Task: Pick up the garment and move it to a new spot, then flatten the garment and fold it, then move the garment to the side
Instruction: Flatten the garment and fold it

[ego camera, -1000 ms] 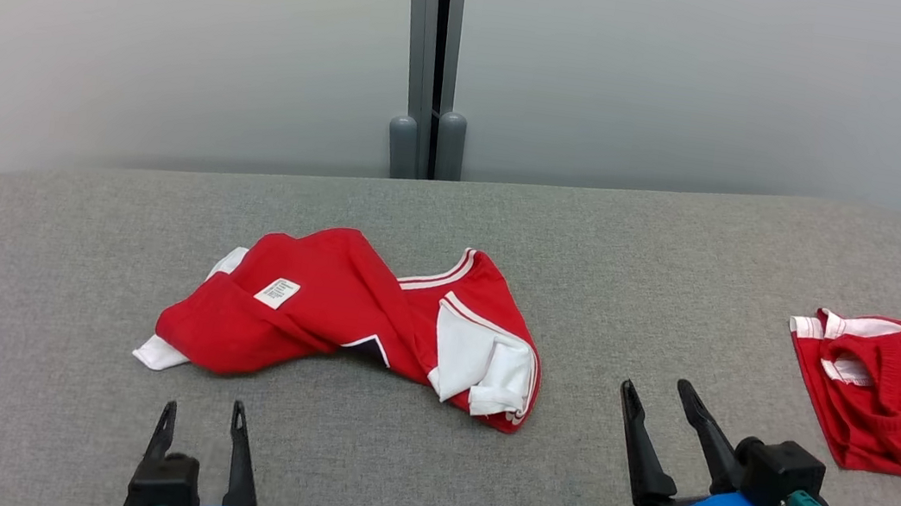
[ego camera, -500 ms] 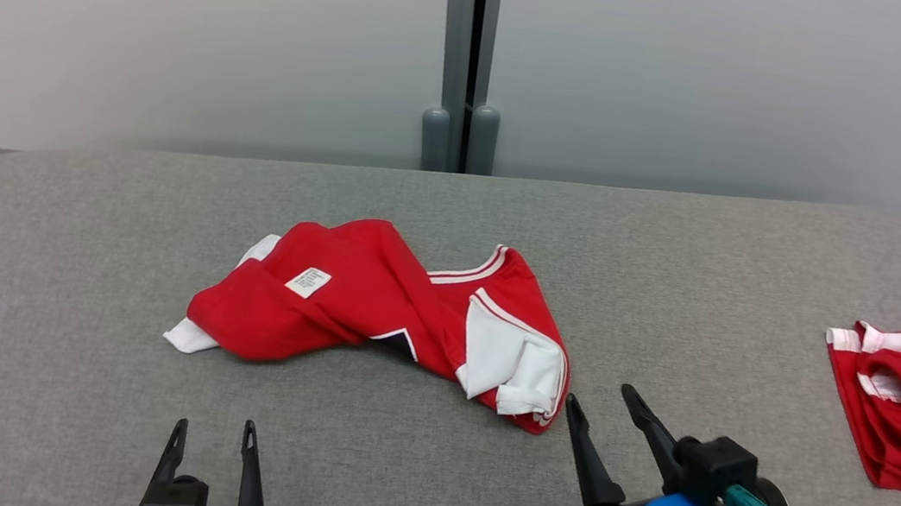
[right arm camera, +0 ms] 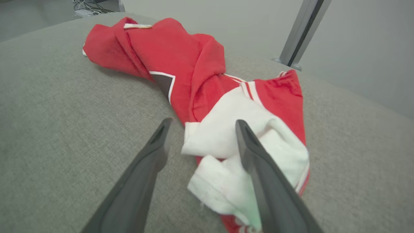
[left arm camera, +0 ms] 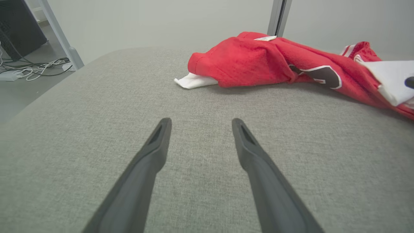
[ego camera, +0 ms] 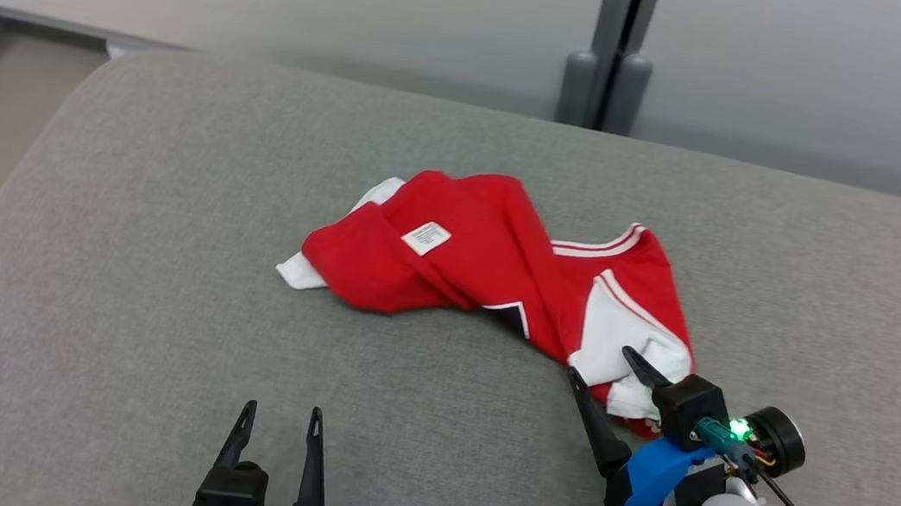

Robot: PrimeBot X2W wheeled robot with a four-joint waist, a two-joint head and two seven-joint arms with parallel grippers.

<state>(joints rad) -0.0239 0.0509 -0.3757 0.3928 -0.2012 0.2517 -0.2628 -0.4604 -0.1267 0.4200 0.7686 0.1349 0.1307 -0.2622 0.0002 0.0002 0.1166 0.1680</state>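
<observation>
**Both end effectors wide open, garment crumpled mid-bench**

Head view first. The red garment [ego camera: 493,259] lies crumpled near the middle of the grey bench [ego camera: 149,292]. A small white label [ego camera: 425,238] faces up on its left half, and a bunched white sleeve [ego camera: 622,337] sits at its right end. The left end effector [ego camera: 283,409] is low at the near edge, fingers spread wide, nothing between them, well apart from the cloth. The right end effector [ego camera: 600,362] is right up at the sleeve end, jaws just as wide. One finger is over bare bench and the other lies across the white cloth. It grips nothing. Behind the bench, a grey post [ego camera: 612,48] stands against the pale wall.

Left wrist view now. The left end effector [left arm camera: 201,121] points across open bench [left arm camera: 64,145], its two dark fingers parted wide and empty. The garment [left arm camera: 258,61] lies ahead and to the right, a white corner poking out from under its red edge. Cables [left arm camera: 32,69] trail on the floor at the far left.

Right wrist view, and we're in close. The right end effector [right arm camera: 204,121] straddles the near edge of the white sleeve [right arm camera: 220,132]. One finger is over the bench [right arm camera: 64,129] just beside the cloth, and the other crosses in front of the sleeve. Whether either tip touches fabric, I cannot tell. The garment [right arm camera: 181,55] twists away in red toward the label at its far end.
</observation>
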